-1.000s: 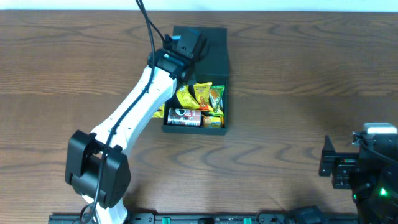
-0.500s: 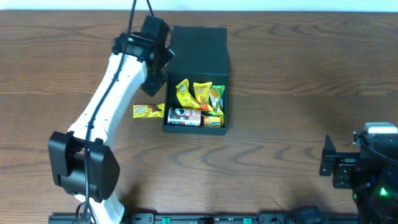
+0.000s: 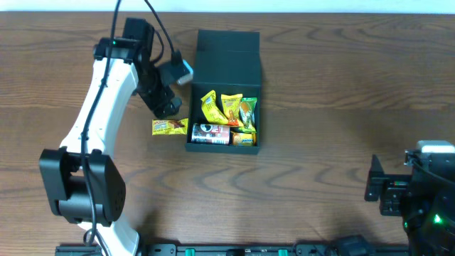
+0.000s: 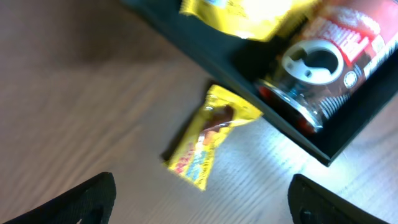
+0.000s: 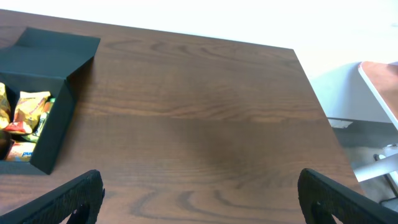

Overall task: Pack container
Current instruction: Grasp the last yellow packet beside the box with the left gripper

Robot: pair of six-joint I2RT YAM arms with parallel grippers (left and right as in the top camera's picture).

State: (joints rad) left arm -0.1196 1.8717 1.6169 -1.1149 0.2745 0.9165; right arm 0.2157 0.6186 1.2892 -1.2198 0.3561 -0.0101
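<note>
On the brown wood-grain table [image 3: 341,85], the container [image 3: 227,57]; left gripper [image 4: 202,199] and right gripper [image 5: 202,196] both wide, empty.

The dark teal-green rectangular container [image 3: 222,148] sits open, its flap lid [image 3: 227,57] swung back, partly filled.

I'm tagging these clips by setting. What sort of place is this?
Probably a robotics lab or test bench, not a home: a left arm and a right arm stand at a wood-grain table, with a dark container of snack packets.
</note>
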